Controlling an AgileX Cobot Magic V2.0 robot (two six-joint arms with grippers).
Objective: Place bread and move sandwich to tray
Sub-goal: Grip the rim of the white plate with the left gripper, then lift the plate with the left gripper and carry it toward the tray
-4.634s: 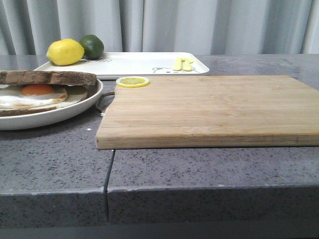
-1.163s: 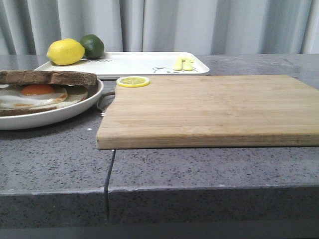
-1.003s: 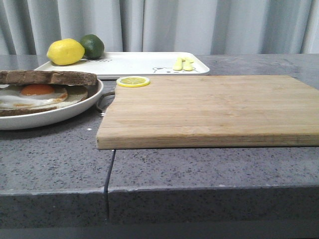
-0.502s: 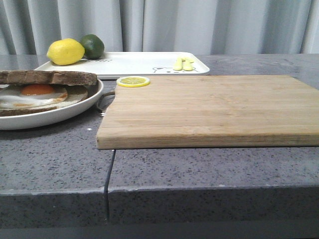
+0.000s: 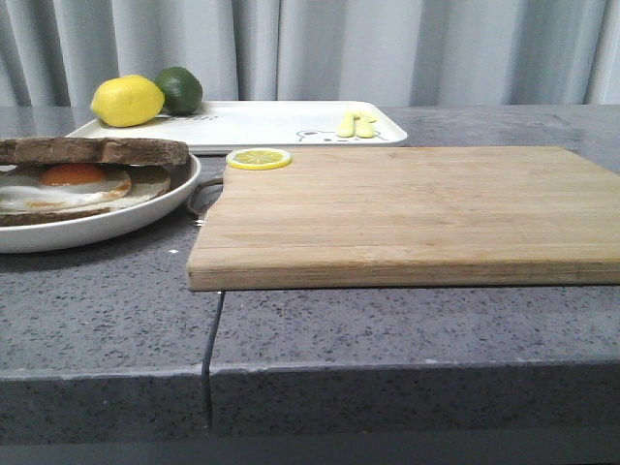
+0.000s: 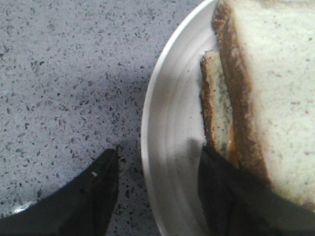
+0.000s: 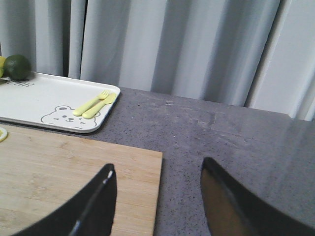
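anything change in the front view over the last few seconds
Nothing visibly changed. The sandwich sits on the round plate, the lemon slice lies at the cutting board corner, and the tray holds the lemon and lime.

Both grippers were held open, seen only from the wrist cameras

The left gripper [image 6: 157,196] was held low with its two dark fingers [image 6: 93,196] spread wide apart, one to each side of the view's lower edge; nothing was gripped between them. The right gripper [image 7: 157,206] was raised higher and aimed forward, its two dark fingers [image 7: 96,206] likewise parted wide, with nothing clasped between them. Only the finger ends were shown in either wrist view. Neither arm was caught in the front view.
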